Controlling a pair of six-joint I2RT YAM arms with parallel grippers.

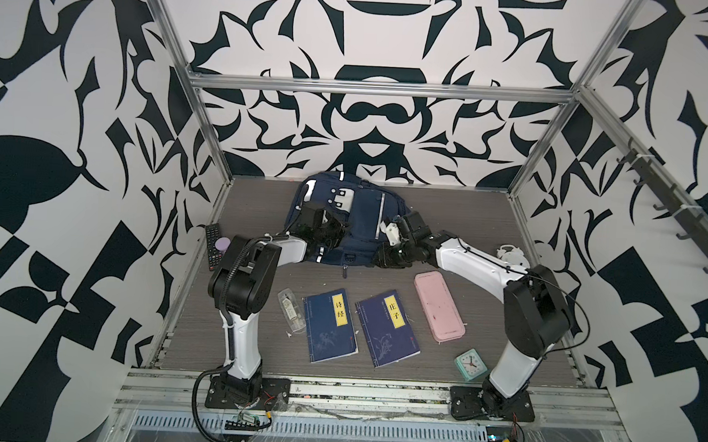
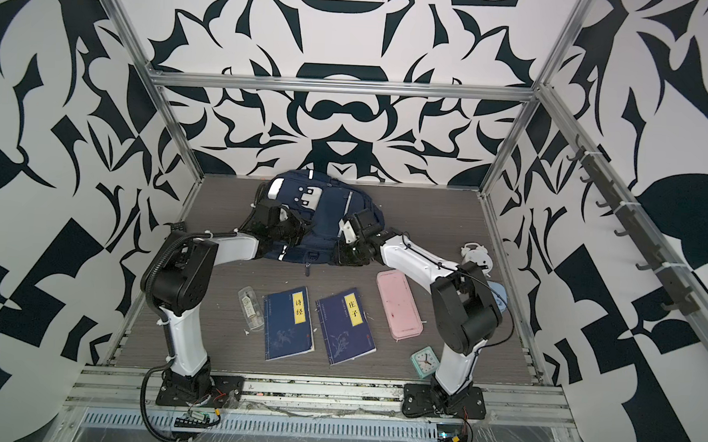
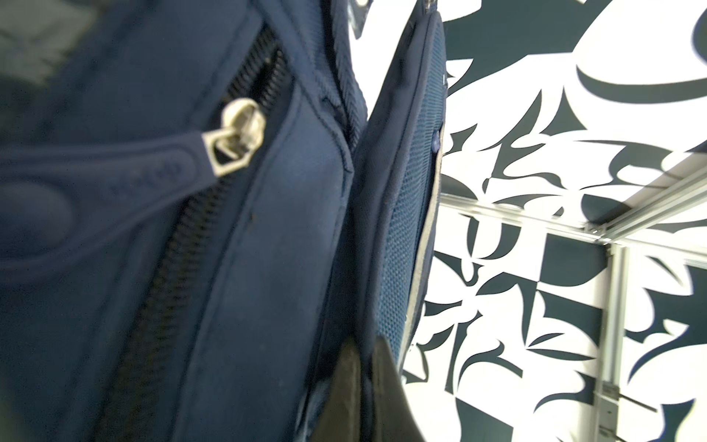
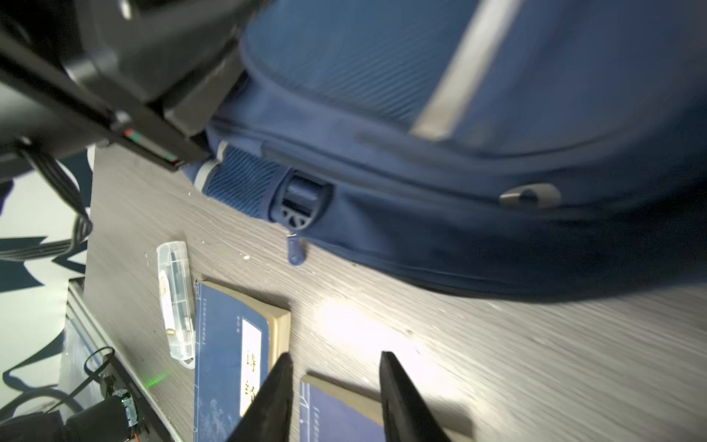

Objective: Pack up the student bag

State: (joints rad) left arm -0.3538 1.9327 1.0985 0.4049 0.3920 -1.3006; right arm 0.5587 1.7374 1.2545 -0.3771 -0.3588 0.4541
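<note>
The navy-blue student bag (image 1: 361, 214) (image 2: 327, 216) lies at the back middle of the table, front side up, with grey reflective strips. My left gripper (image 1: 337, 231) (image 2: 300, 227) rests on its left part. In the left wrist view the left gripper (image 3: 367, 342) is shut, pinching a fold of the bag's padded mesh fabric (image 3: 398, 229), beside a zip with a silver slider (image 3: 237, 134). My right gripper (image 1: 385, 258) (image 2: 347, 255) sits at the bag's near right edge. In the right wrist view the right gripper (image 4: 336, 354) is open and empty above the table, next to the bag (image 4: 497, 172).
Two blue books (image 1: 330, 324) (image 1: 386, 327), a clear case (image 1: 291, 310) and a pink pencil case (image 1: 439, 305) lie in front of the bag. A mint clock (image 1: 470, 363) is near the right arm's base. A remote (image 1: 213, 246) lies far left, and a white object (image 1: 510, 255) far right.
</note>
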